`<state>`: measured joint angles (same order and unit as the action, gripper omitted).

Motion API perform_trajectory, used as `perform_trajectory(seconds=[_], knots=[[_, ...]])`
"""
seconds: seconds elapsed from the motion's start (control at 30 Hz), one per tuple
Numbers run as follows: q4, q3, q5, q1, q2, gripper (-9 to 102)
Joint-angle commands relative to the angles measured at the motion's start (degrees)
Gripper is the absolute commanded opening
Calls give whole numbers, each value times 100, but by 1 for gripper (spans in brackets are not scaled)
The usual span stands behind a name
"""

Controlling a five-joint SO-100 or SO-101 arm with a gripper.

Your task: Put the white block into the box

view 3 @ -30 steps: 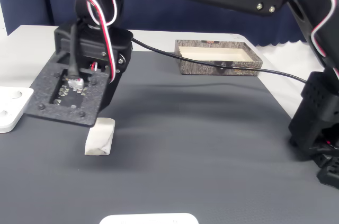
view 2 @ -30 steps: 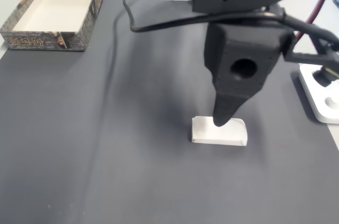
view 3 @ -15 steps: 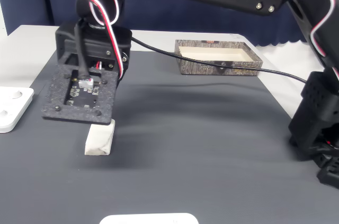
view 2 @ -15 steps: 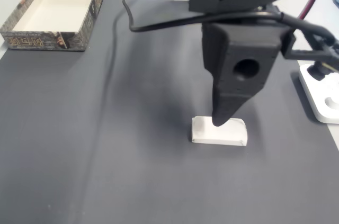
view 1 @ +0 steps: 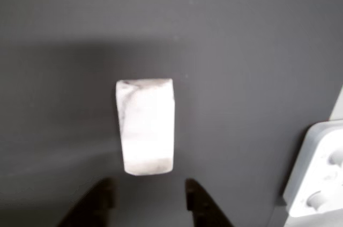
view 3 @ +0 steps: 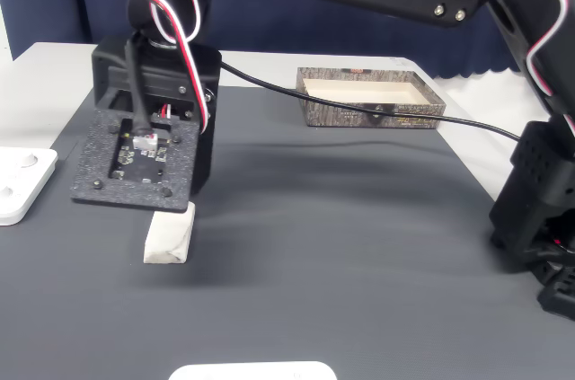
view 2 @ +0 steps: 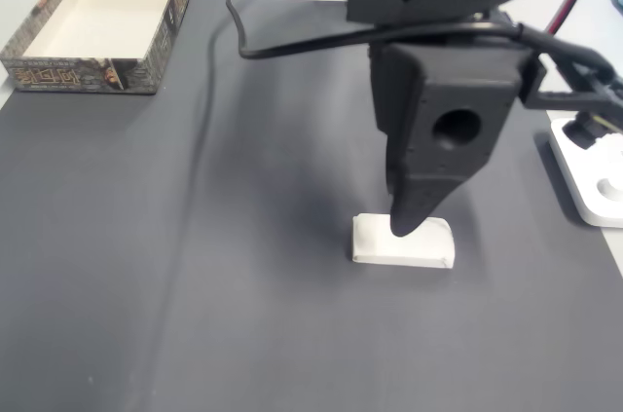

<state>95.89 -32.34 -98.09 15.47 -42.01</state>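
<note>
The white block (view 2: 403,243) lies flat on the dark grey mat, right of centre in a fixed view. In the other view the white block (view 1: 146,125) sits lengthwise just ahead of my gripper (view 1: 149,197), whose two dark fingertips stand apart, wider than the block, with nothing between them. From a fixed view my gripper (view 2: 405,225) hangs point-down right over the block, its tip at the block's top edge. The white block (view 3: 169,234) peeks out below the wrist's black plate. The box (view 2: 83,76) stands in the far left corner, and its rim (view 3: 373,115) shows at the mat's far end.
A white flat device (view 2: 594,178) lies at the mat's right edge, close to the block; the same device (view 1: 316,178) shows at the lower right in the other view. A black cable (view 2: 234,37) hangs above the mat. Open mat stretches between block and box.
The wrist has tipped to a steeper, more upright angle above the block and shifted slightly. The block has stayed where it was.
</note>
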Motion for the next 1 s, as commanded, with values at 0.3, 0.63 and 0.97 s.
perform_trajectory(seconds=[0.3, 0.63, 0.97], knots=[[-246, 369, 299, 35, -264, 35], [-615, 492, 404, -44, 9, 39], [-633, 448, 246, -123, 176, 40]])
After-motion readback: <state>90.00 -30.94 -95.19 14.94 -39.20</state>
